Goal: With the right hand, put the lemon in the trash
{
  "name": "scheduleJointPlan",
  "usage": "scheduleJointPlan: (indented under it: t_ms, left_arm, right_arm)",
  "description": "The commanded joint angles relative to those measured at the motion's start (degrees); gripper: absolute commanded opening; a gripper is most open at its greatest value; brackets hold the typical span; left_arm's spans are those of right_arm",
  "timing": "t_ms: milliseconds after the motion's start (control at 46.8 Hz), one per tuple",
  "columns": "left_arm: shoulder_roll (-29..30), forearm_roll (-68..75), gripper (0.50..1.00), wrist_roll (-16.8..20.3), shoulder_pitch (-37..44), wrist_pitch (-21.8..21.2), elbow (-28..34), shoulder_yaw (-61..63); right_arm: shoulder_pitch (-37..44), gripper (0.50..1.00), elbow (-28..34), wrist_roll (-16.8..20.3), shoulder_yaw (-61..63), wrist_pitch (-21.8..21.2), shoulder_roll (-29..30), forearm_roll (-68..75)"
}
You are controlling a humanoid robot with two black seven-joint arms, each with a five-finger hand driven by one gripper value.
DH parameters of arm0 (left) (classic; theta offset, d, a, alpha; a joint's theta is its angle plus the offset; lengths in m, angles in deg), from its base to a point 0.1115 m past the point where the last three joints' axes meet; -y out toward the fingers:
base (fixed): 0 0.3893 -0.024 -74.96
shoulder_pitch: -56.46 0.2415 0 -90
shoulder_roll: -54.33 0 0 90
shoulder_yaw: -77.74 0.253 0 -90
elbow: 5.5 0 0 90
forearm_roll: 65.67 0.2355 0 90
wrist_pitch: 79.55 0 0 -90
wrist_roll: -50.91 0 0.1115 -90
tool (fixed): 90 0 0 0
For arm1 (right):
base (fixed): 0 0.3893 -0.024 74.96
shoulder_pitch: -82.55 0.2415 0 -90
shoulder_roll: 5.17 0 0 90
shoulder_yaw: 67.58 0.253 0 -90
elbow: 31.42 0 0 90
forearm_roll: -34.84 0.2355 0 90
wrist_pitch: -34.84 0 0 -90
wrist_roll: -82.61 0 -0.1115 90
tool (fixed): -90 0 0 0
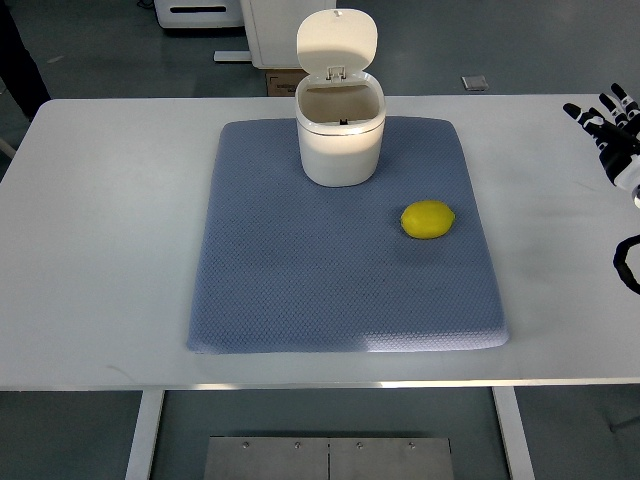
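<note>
Yellow oval lemon (428, 219) on quilted blue mat (300, 280); lidded bin (340, 130) open; right hand (612, 130) fingers spread.

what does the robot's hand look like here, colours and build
Only the right hand shows, at the picture's right edge: slim black fingers with white segments at the joints, on a white body. Below it a black cable loops in from the edge. No left arm is visible.

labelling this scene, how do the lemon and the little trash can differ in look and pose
The yellow oval lemon lies on its side, low and small; the white cylindrical plastic trash can stands upright and is far bigger. The lemon is solid and closed; the trash can is hollow, its lid flipped open. The lemon sits nearer the camera, to the right. Both rest on the blue-grey quilted mat.
</note>
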Motion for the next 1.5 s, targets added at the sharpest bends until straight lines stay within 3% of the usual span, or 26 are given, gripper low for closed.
scheduleJointPlan:
  t_ms: [0,470,898,1005,1133,1475]
  left_arm:
    - [0.00,0.00,1.000,0.00,0.06,0.00,0.00,0.00]
    - [0.00,0.00,1.000,0.00,-0.03,0.00,0.00,0.00]
    - [0.00,0.00,1.000,0.00,-0.03,0.00,0.00,0.00]
    - [0.00,0.00,1.000,0.00,-0.03,0.00,0.00,0.00]
    - [0.00,0.00,1.000,0.00,0.06,0.00,0.00,0.00]
    - [0.00,0.00,1.000,0.00,0.06,0.00,0.00,0.00]
  right_arm:
    - [0.17,1.000,-0.51,0.01,0.00,0.16,0.03,0.00]
    - [-0.27,1.000,-1.12,-0.08,-0.09,0.25,0.11,0.00]
    - [-2.73,1.000,-0.77,-0.34,0.00,-3.97,0.11,-0.09]
    - [-3.26,1.000,-0.60,-1.39,0.44,-5.73,-0.15,0.00]
    - [-3.43,1.000,-0.24,-5.61,0.26,-6.70,-0.06,0.00]
    - [-1.32,1.000,0.98,-6.05,-2.72,-5.99,-2.25,-10.89]
